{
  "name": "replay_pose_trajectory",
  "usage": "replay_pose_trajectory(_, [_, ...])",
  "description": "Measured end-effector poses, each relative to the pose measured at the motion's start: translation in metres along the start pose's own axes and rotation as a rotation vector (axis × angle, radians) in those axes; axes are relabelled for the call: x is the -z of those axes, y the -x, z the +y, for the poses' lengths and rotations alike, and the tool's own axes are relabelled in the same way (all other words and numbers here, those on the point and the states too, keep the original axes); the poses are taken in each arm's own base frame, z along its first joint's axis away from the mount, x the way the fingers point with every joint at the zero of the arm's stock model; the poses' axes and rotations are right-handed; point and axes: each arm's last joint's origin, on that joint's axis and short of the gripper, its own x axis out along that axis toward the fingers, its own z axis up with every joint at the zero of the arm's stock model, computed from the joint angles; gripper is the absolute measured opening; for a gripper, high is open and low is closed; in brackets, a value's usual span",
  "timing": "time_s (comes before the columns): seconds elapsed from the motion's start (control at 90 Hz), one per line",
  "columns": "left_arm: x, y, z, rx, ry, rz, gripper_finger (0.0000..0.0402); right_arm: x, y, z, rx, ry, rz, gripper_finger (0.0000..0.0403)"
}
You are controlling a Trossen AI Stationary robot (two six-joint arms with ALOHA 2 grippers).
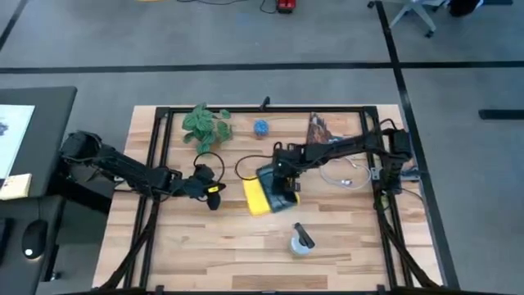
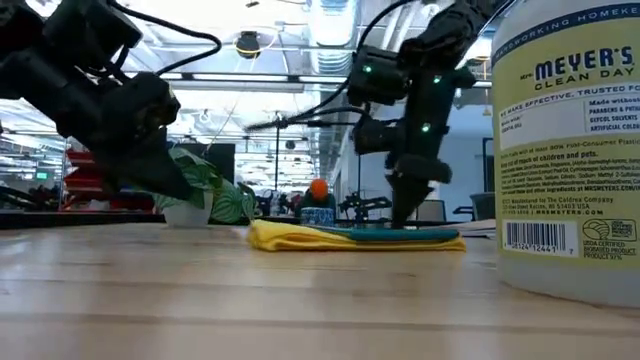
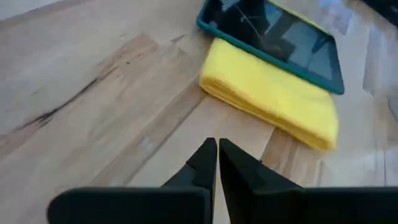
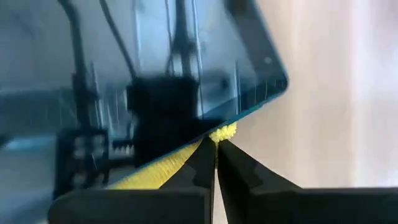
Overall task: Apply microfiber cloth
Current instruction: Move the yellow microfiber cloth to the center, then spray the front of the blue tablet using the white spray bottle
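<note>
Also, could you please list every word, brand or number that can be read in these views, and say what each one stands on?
"MEYER'S CLEAN DAY": brand on the label of the bottle, close to the low view's camera.
"HOMEKE...": cut-off word along the label's top edge.
"EFFECTIVE. TRUSTED FO...": line below the brand.
Small print and the barcode digits on that label: too small to read.
The microfiber cloth, the tablet and the table carry no readable text.

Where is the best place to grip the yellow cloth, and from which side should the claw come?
Probably the folded edge of the yellow cloth that sticks out beside the tablet lying on it. That strip is bare, so come from above on the side facing the left claw, away from the screen.
</note>
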Motion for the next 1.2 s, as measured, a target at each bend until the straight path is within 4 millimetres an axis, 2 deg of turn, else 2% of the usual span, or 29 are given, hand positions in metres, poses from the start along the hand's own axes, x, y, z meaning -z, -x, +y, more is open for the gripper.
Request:
replay_pose_trajectory(0.133, [-0.003,0.0,-0.003,0.028,-0.002,-0.027,0.0,-0.005,0.001,0.0,0.007,-0.006,-0.052,0.0])
replay_pose_trajectory(0.256, [-0.008,0.001,-0.008,0.066,-0.039,-0.061,0.0,-0.005,0.015,-0.002,-0.001,-0.053,-0.058,0.0014])
replay_pose_trajectory(0.478, [-0.028,0.0,-0.019,0.086,-0.132,-0.108,0.0,-0.002,0.046,-0.007,-0.062,-0.13,-0.078,0.0107])
replay_pose_trajectory(0.589, [-0.034,-0.002,-0.018,0.108,-0.127,-0.096,0.0,-0.001,0.055,-0.012,-0.226,-0.252,-0.096,0.0152])
replay_pose_trajectory(0.744, [-0.037,-0.012,-0.015,0.207,-0.141,-0.01,0.0,0.001,0.039,-0.019,-0.487,-0.383,-0.109,0.0192])
replay_pose_trajectory(1.033, [-0.035,-0.052,-0.007,0.174,-0.133,0.06,0.0,0.012,-0.012,-0.029,-0.488,-0.57,-0.002,0.0217])
replay_pose_trajectory(1.2, [-0.04,-0.081,-0.013,0.17,-0.181,0.111,0.0,0.011,-0.023,-0.031,-0.537,-0.597,-0.018,0.0217])
